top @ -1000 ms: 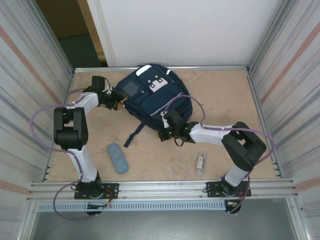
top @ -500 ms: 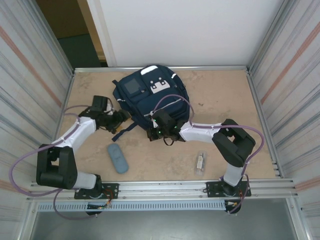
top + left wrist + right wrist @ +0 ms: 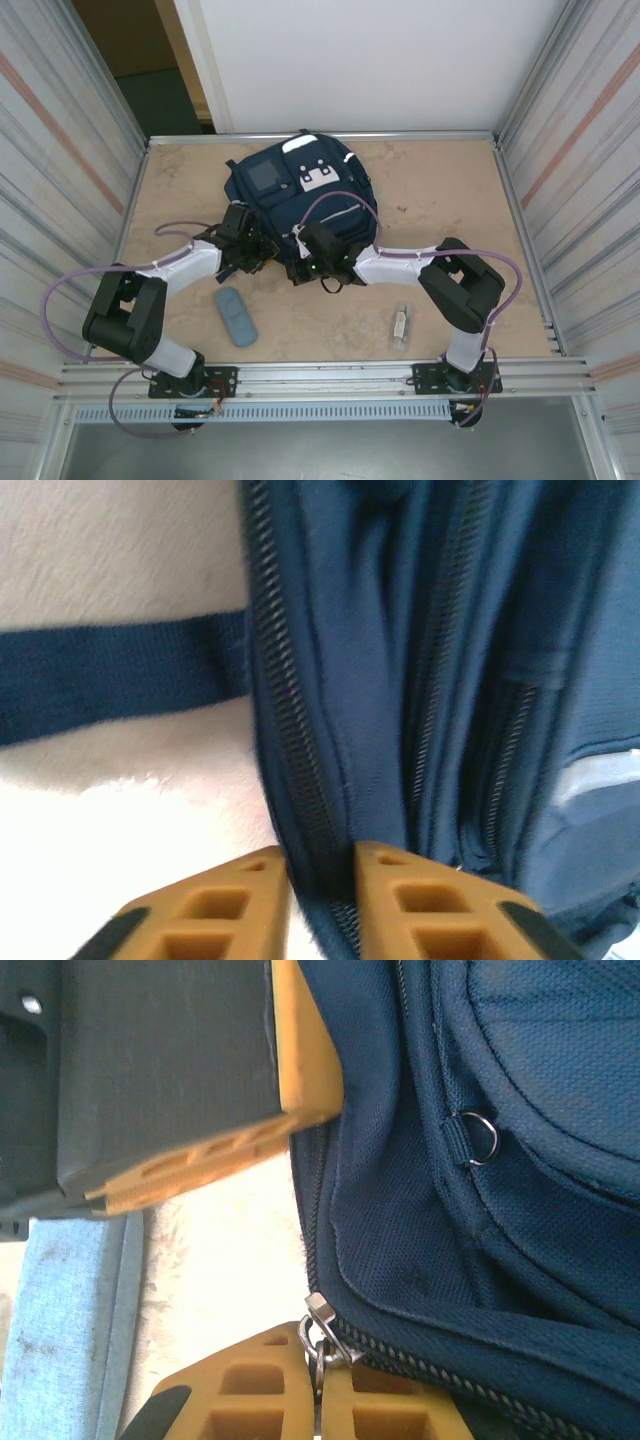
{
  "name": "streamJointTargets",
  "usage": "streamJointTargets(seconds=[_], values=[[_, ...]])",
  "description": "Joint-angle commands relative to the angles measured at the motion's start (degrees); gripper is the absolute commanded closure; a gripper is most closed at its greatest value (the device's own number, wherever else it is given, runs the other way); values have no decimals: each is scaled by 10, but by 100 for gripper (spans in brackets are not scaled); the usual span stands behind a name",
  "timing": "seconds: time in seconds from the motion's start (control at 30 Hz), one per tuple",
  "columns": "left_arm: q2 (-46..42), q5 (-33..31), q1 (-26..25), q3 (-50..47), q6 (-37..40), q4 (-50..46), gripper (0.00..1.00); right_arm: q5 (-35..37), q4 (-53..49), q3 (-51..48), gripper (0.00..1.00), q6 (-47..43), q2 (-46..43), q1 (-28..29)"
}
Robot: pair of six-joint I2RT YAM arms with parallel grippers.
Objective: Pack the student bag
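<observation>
1. The student bag lies flat on the table, front panel up. Its top is near the middle of the far edge and its bottom end faces the arms.
2. Both grippers meet at that near end, just beside each other, which suggests the current step is working a zipper open so the bag can be loaded.
3. The left gripper is narrowed onto the bag. In the left wrist view its orange fingers pinch a fold of navy fabric beside a zipper track. This looks like an anchoring hold, keeping the cloth taut so it does not bunch or slide.
4. The right gripper is clamped tight. In the right wrist view its fingertips nip the small metal zipper pull at the end of a zipper line. That grip suits dragging the slider along the track.
5. A dark strap trails from the bag across the bare table on the left arm's side. It could snag if the bag shifts.
6. A light blue pencil case lies near the front edge, left of centre.
7. A small pale item, too small to name, lies toward the front right. Neither is in the bag, so packing looks barely begun.
</observation>
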Motion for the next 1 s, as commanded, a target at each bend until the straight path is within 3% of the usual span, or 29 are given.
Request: streamJointTargets(seconds=[0.0, 0.13, 0.37, 0.73, 0.87, 0.97], values=[[-14, -52, 15, 16, 37, -15, 92, -7, -17, -13, 100, -11, -34, -1], [-20, -12, 51, 19, 70, -30, 100, -1, -56, -47, 100, -34, -67, -26], [-5, 35, 125, 41, 132, -44, 100, 16, -67, -120, 100, -44, -103, -65], [149, 84, 209, 224, 217, -82, 100, 27, -84, -114, 99, -46, -109, -63], [166, 156, 225, 254, 189, -77, 81, 12, -63, -73, 99, -17, -69, -50], [101, 131, 226, 211, 208, -107, 62, 12, -20, -51, 100, -2, -41, -39]])
